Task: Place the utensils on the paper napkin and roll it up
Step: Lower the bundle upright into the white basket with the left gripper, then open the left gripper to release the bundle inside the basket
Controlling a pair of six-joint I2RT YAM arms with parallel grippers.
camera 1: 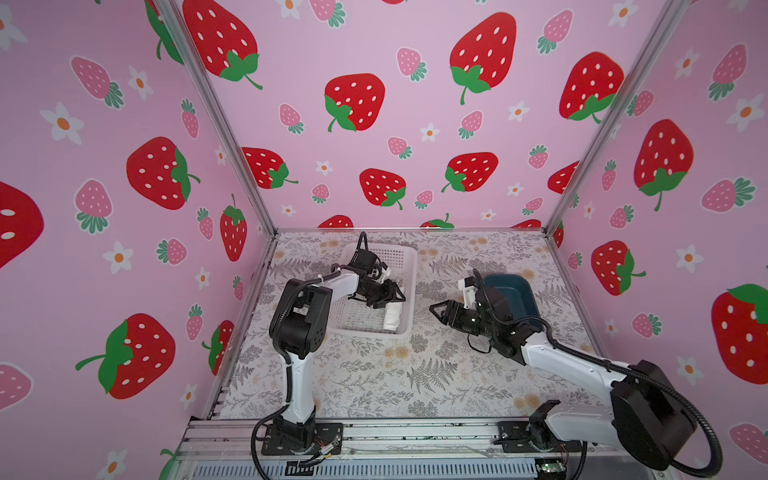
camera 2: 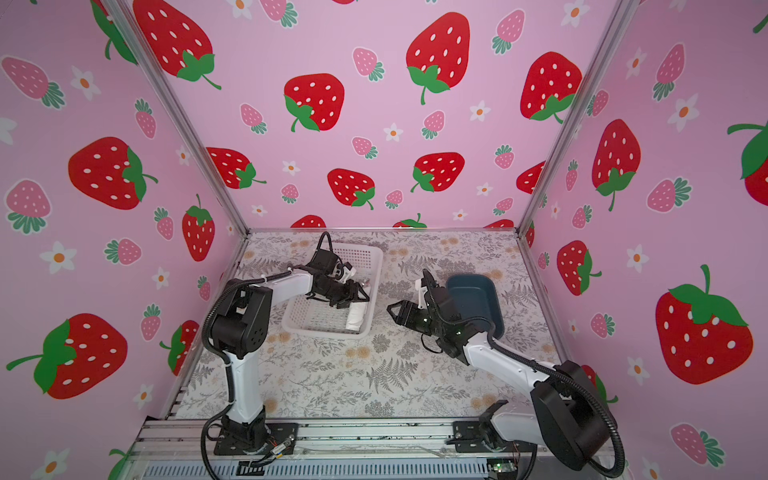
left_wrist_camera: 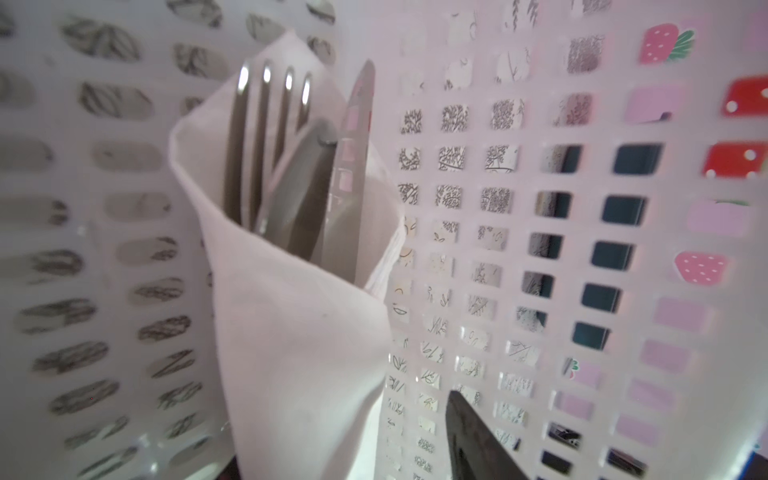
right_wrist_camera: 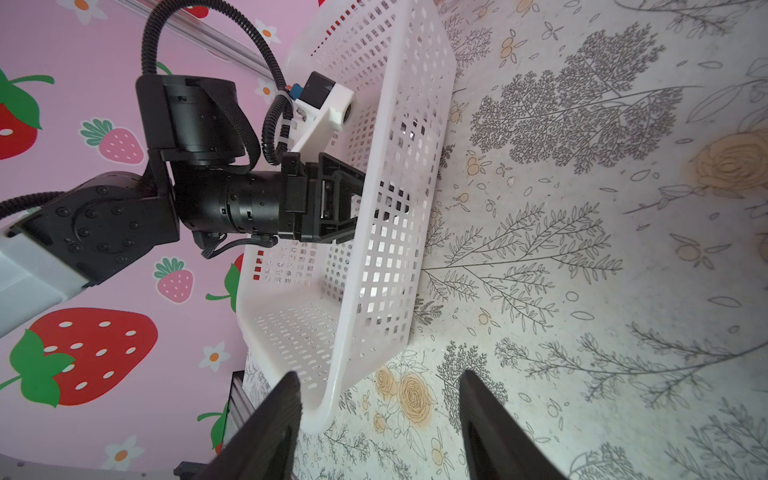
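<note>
The paper napkin (left_wrist_camera: 291, 332) is rolled into a cone around the utensils and lies inside the white basket (camera 1: 374, 332) against its right wall. A dark fork (left_wrist_camera: 266, 145), spoon (left_wrist_camera: 303, 187) and knife (left_wrist_camera: 353, 145) stick out of its open end. In both top views the roll (camera 1: 392, 318) (camera 2: 357, 318) shows as a white bundle. My left gripper (camera 1: 390, 301) (left_wrist_camera: 353, 457) hangs over it, open. One black finger (left_wrist_camera: 478, 436) stands clear of the napkin and the other is hidden behind it. My right gripper (camera 1: 440, 311) (right_wrist_camera: 382, 415) is open and empty, just outside the basket's near right corner.
A dark blue tub (camera 1: 511, 291) (camera 2: 473, 291) stands on the floral tabletop behind my right wrist. The basket's perforated wall (right_wrist_camera: 399, 208) separates the two grippers. Strawberry-patterned walls enclose the table on three sides.
</note>
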